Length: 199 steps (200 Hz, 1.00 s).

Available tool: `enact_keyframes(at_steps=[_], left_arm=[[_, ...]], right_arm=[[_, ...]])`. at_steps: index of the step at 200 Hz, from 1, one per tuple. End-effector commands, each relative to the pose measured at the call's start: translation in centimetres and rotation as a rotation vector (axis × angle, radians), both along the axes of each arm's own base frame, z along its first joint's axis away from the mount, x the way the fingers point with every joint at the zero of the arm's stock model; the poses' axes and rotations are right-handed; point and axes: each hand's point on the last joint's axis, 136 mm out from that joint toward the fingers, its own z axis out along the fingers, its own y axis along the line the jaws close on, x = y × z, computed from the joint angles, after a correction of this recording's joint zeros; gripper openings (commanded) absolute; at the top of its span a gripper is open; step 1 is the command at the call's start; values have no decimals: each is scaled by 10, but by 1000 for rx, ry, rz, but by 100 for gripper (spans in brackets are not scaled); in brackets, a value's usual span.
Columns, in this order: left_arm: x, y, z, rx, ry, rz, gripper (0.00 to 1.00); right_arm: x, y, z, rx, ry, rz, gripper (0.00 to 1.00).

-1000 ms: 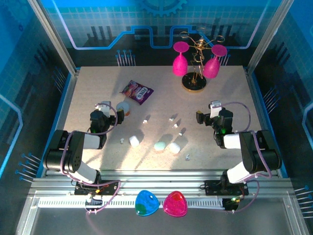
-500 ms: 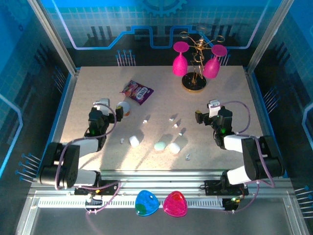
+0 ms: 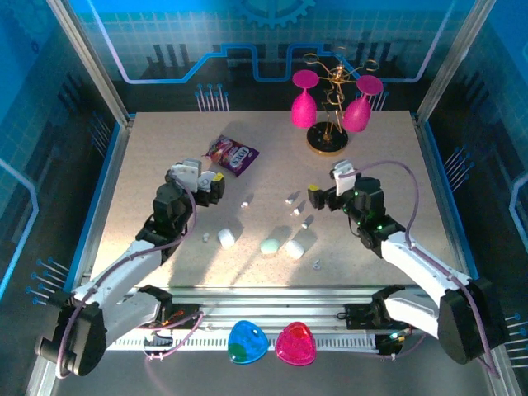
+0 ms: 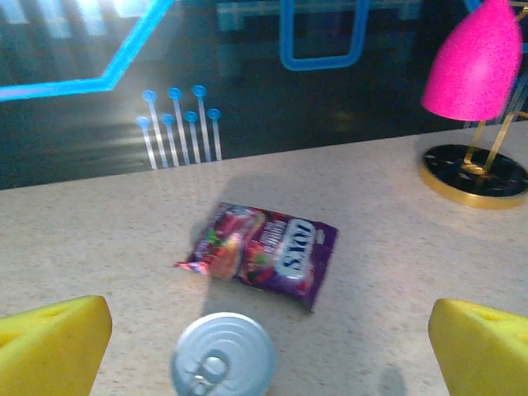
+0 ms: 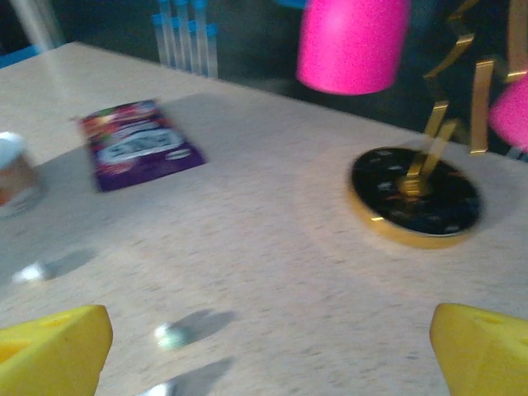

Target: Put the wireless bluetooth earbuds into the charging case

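Speckled beige tabletop (image 3: 148, 157), glowing blue walls (image 3: 247, 45) all around, tiny white earbuds (image 3: 290, 198) scattered mid-tabletop, left gripper (image 3: 208, 183) spread wide apart, right gripper (image 3: 318, 196) spread wide apart too

Left black-and-white two-finger gripper (image 3: 211, 185) is hanging with jaws wide, yellow foam pads (image 4: 51, 342) well apart — arm lying stretched forward. Right black-and-white gripper (image 3: 317, 198) is gaping likewise, arm angling inward, leftward.

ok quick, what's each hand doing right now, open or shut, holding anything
left hand: open, holding nothing
right hand: open, holding nothing
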Motion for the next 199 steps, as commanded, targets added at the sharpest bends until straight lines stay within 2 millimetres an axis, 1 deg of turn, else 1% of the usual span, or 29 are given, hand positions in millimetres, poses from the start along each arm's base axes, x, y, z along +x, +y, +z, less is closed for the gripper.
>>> enact_keyframes(at_steps=[1,24,31,44,57,72,91,110,126,138,158,174,199], left_arm=[[-10,-22,-7,-44,93,-84,99],[-16,-34,-9,-76,141,-134,99],[-18,-35,-9,-85,150,-140,99],[-18,-35,-10,-89,156,-139,99],[-18,-34,-12,-86,162,-132,99],[-18,-34,-13,-86,162,-131,99],[-18,-35,-13,-85,163,-136,99],[-17,-36,-16,-80,168,-141,99],[-16,-37,-18,-79,172,-145,99],[-15,-39,-18,-79,173,-150,99],[-14,-40,-18,-77,173,-154,99],[-13,-40,-17,-75,168,-156,100],[-13,-41,-18,-77,169,-158,99]], right_arm=[[-36,39,-24,-23,142,196,100],[-67,73,-34,-147,187,396,100],[-75,80,-38,-202,193,438,100],[-82,86,-48,-301,221,469,100],[-85,86,-58,-372,268,449,100],[-84,85,-67,-410,337,368,100],[-91,88,-76,-384,420,273,100],[-105,93,-92,-344,477,226,100],[-115,90,-108,-311,515,186,100],[-120,91,-113,-281,522,180,100],[-124,82,-124,-264,544,126,100],[-125,73,-132,-283,560,90,100],[-124,65,-141,-304,583,53,96]])
